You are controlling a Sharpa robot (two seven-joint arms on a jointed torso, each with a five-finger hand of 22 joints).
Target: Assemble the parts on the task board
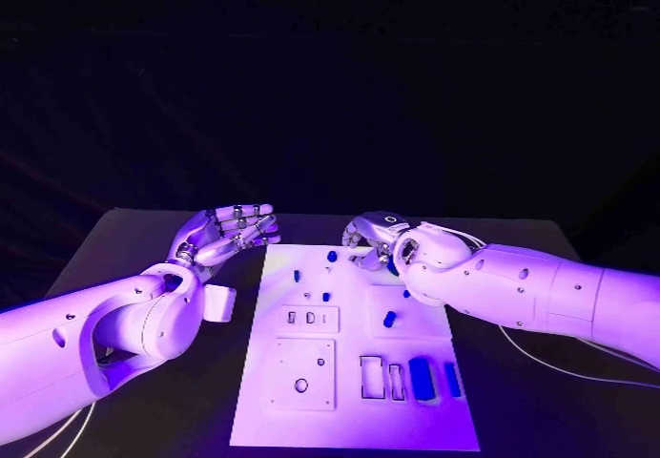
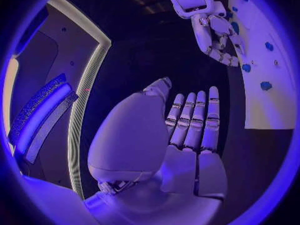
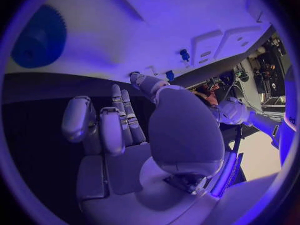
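Observation:
The white task board (image 1: 352,401) lies mid-table with small blue parts on it: one near the far edge (image 1: 333,256), one in the middle (image 1: 389,319), two blocks (image 1: 421,374) at the near right. My right hand (image 1: 379,239) hovers over the board's far edge, fingers pointing down beside the far part. In the right wrist view two of its fingers (image 3: 119,120) are bent and the others stretched out, with nothing between them, and a round toothed blue part (image 3: 39,36) lies on the board. My left hand (image 1: 227,234) floats off the board's far left corner, palm and fingers (image 2: 194,120) flat and empty.
The board carries raised white blocks with slots and holes (image 1: 305,320), plus a rectangular recess (image 1: 371,377). Black table (image 1: 137,239) surrounds it. A white cable (image 1: 578,367) trails under my right arm. The left wrist view shows my right hand (image 2: 215,35) at the board (image 2: 269,105).

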